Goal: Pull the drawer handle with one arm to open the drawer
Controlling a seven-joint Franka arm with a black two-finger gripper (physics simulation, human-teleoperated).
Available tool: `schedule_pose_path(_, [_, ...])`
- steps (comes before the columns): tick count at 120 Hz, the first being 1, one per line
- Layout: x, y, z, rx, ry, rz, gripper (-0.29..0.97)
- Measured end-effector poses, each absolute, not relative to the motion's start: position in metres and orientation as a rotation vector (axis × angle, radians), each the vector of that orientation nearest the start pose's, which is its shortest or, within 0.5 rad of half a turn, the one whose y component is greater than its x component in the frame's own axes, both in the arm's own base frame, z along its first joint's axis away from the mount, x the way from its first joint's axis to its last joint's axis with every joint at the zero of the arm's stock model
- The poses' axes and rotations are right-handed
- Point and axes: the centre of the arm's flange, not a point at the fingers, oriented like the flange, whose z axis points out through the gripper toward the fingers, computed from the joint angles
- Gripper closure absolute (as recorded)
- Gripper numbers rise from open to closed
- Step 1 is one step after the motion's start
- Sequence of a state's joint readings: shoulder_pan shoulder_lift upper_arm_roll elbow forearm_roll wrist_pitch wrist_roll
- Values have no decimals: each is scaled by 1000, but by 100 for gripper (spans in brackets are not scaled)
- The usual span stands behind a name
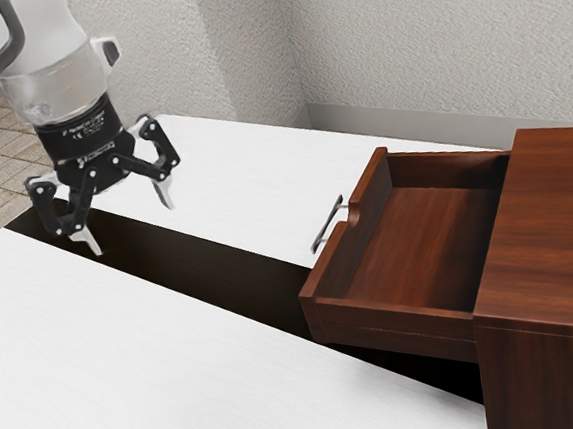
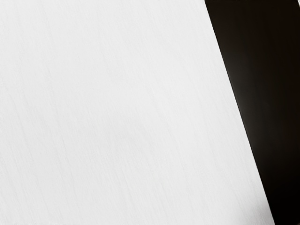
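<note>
A dark wooden drawer (image 1: 410, 249) stands pulled well out of its brown cabinet (image 1: 551, 252) at the exterior view's right, with an empty inside. Its thin metal handle (image 1: 328, 223) sticks out from the drawer front toward the exterior view's left. My gripper (image 1: 126, 215) hangs at the upper left, far from the handle, over the white table (image 1: 129, 359) and the dark gap between the two tabletops. Its fingers are spread wide with nothing between them. The wrist view looks down on the white tabletop (image 2: 117, 112) beside the dark gap (image 2: 262, 93).
A dark gap (image 1: 210, 261) runs diagonally between the two white table surfaces, from the left edge to beneath the drawer. Textured grey walls meet in a corner behind the table. Tiled floor shows at the far left.
</note>
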State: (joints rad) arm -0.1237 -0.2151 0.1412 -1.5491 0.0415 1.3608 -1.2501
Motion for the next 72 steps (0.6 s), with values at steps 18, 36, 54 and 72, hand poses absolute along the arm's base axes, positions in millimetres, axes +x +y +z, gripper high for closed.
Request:
schedule_pose_path(18, [458,26,710,-2432,-1959,8,0])
schedule_pose_path(36, [459,26,705,-2365,-2027,21,0])
schedule_pose_path(54, [465,18,696,-2343,-2069,1,0])
schedule_pose_path(72, [468,22,697,-2351,-2091,-34,0])
